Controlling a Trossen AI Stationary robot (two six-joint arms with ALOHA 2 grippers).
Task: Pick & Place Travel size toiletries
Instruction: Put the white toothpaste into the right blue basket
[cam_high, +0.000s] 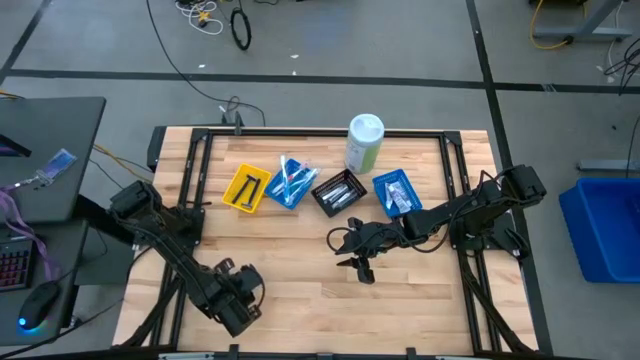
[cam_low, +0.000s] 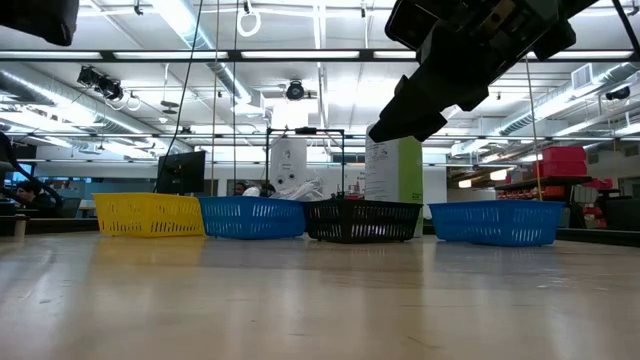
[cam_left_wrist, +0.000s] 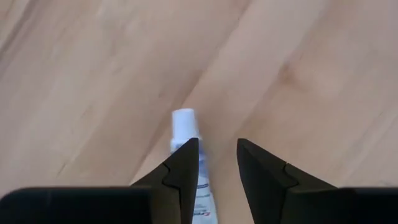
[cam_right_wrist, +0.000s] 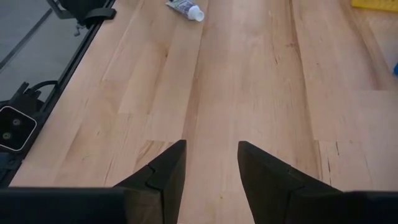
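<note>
The left gripper is lowered close over the table near its front edge, fingers parted narrowly and empty. A mini toothpaste tube is seen just beside one finger, partly hidden behind it and outside the gap, so a sideways correction is judged necessary. The tube is white with blue print and a white cap, lying flat. The right gripper is held above mid-table, fingers apart and empty, apparently waiting.

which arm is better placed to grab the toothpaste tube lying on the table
Left. The left hand hangs open right at the toothpaste tube, which lies beside one finger. The right hand, also open, sees that tube far across bare wood.
</note>
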